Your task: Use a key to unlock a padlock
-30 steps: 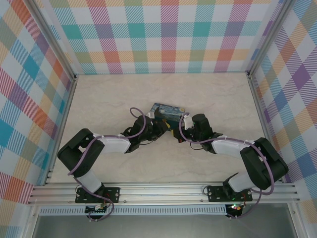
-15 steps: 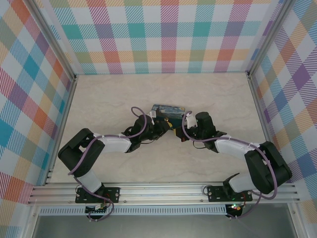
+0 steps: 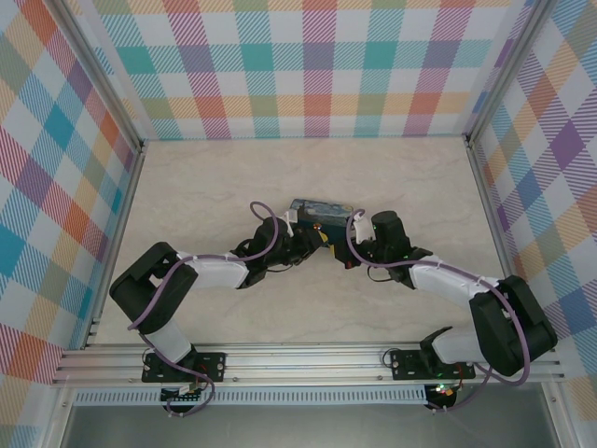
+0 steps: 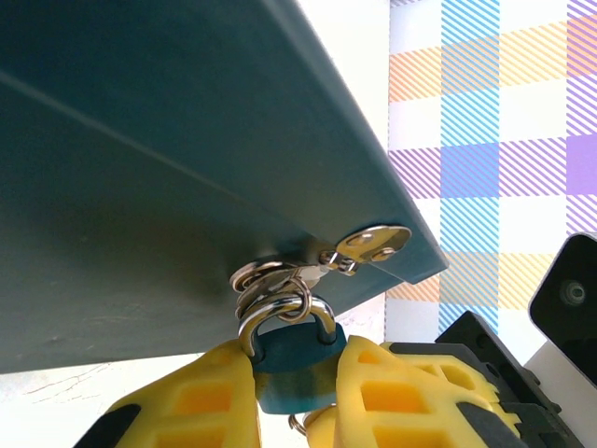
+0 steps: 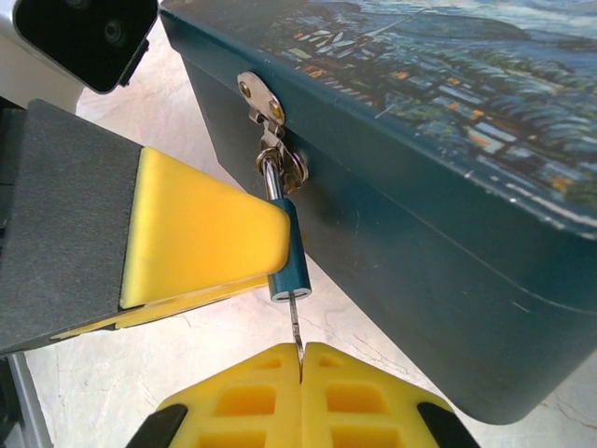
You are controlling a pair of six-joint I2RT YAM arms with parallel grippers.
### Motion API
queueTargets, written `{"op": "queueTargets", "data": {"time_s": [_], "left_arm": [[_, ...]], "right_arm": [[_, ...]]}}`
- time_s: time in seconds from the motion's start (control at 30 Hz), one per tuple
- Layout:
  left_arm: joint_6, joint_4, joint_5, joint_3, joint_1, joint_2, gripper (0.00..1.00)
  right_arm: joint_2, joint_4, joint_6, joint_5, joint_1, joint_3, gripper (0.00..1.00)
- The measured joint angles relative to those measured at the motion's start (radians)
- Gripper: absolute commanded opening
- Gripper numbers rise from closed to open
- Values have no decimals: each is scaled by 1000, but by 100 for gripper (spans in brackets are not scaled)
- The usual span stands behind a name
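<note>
The blue padlock hangs by its silver shackle from the hasp on the front wall of the Starry Night tin box, which stands near the middle of the marble-look tabletop. The left gripper has its yellow fingers drawn in against the padlock body, one on each side, so that the body is clamped between them just below the hasp. In the right wrist view one of those yellow pads lies flat against the padlock's side, and the padlock hangs roughly upright with its lower end pointing down toward the other arm.

The right gripper has its two yellow fingertips pressed fully together, pinching the key between them. The key shows as a thin dark sliver that rises straight from the fingertips to the bottom face of the padlock and meets it there; how deep it sits inside cannot be told.

From above, both arms reach inward and their wrists meet at the near side of the tin
</note>
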Motion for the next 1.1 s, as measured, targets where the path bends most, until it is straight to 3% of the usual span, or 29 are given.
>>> {"op": "queueTargets", "data": {"time_s": [0.53,1.1], "left_arm": [[5,3,6,0,0,0,18],[8,-27,-35,3,0,0,18]], "right_arm": [[48,-26,97,-125,-53,36,0],[78,-6,-32,-26,-5,47,0]]}}
